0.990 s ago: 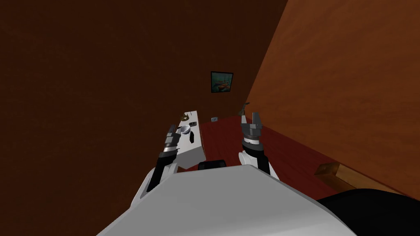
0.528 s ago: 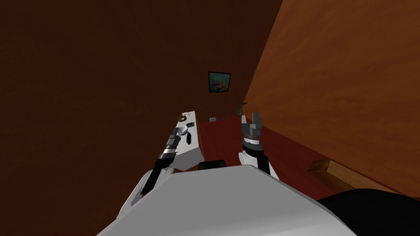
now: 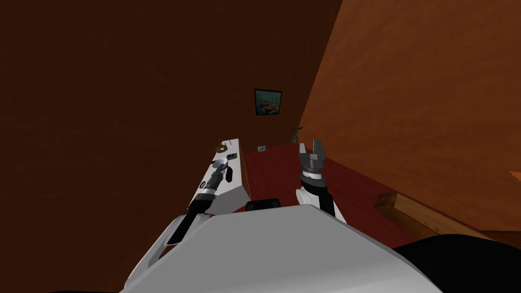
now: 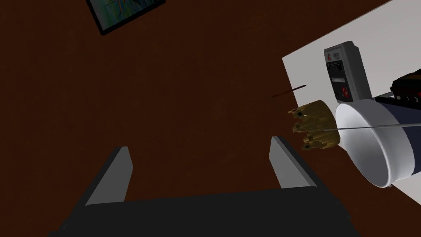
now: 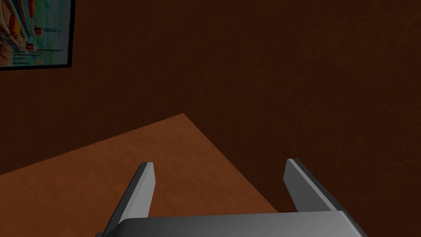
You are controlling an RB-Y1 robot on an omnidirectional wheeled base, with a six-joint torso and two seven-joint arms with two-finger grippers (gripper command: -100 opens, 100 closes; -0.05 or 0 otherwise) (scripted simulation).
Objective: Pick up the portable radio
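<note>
Portable radio (image 4: 407, 108), as far as I can tell, is the dark navy box with black knobs and a thin silver aerial. It sits about midway along the long white tabletop (image 4: 390, 37), just beside a round white bowl (image 4: 366, 156). Toward the far end there's a flat grey box with dark panels (image 4: 345, 70), and a spiky gold ornament (image 4: 316, 129) at the edge. Left tool (image 4: 200, 145) hangs over the tabletop close to the bowl, fingers spread, gripping nothing. Right tool (image 5: 218, 163) is up over the dark red floor (image 3: 275, 168), released too.
</note>
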